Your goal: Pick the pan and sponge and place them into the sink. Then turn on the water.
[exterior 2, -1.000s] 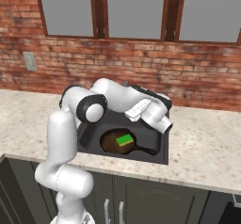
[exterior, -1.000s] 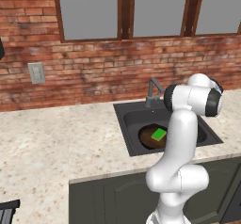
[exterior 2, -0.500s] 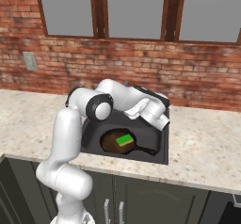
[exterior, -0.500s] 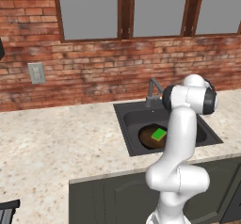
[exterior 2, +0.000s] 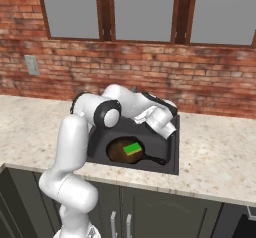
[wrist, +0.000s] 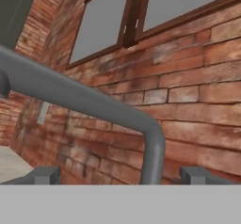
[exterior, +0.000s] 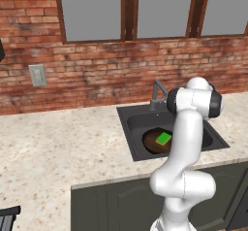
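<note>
The dark brown pan (exterior: 151, 142) (exterior 2: 119, 152) lies flat in the sink (exterior: 127, 128) (exterior 2: 172, 147), its handle pointing toward the basin's right end. The green sponge (exterior: 163, 139) (exterior 2: 132, 149) rests on top of the pan. My gripper (wrist: 122, 175) is open, its fingertips (wrist: 44, 175) far apart, close up to the grey faucet (wrist: 94, 105) (exterior: 157, 91), whose bent pipe runs across between them. In the right base view my hand (exterior 2: 162, 121) hovers over the back right of the basin. No water is in view.
A brick wall with windows runs right behind the faucet. Speckled stone counter (exterior: 58, 147) (exterior 2: 220, 152) stretches on both sides of the sink. A wall outlet (exterior: 37, 74) (exterior 2: 32, 65) sits to the left. Dark cabinets stand below.
The arm's elbow has swung a little toward the sink's middle while the hand stayed near the faucet. Pan and sponge have not moved. The jaws stay open.
</note>
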Tool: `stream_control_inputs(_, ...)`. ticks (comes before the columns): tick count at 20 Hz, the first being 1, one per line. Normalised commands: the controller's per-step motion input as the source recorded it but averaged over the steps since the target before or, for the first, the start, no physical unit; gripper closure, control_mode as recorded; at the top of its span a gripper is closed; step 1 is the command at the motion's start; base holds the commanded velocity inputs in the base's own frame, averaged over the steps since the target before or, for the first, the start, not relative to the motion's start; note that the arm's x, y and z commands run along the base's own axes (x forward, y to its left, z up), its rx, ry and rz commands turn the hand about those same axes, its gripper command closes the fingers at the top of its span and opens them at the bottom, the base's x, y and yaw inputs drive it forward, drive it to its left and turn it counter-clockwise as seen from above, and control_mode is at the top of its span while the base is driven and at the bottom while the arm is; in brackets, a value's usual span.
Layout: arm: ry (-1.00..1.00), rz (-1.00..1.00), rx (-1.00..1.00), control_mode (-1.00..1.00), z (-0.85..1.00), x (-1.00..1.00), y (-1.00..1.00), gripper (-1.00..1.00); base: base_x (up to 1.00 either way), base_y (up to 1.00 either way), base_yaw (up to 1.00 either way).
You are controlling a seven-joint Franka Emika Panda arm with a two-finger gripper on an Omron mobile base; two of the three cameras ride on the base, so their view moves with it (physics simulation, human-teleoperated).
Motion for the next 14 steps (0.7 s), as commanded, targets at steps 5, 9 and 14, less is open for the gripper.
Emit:
stream_control_inputs(5, 0.00, -0.02, 0.16, -1.00, -0.09, 0.31, -0.25, -1.00, 0.00, 0.00, 0.00)
stream_control_inputs(9, 0.04, -0.02, 0.11, -1.00, -0.12, 0.45, -0.03, -1.00, 0.00, 0.00, 0.00)
stream_control_inputs(14, 0.03, 0.00, 0.04, -1.00, -0.24, 0.30, 0.00, -1.00, 0.00, 0.00, 0.00)
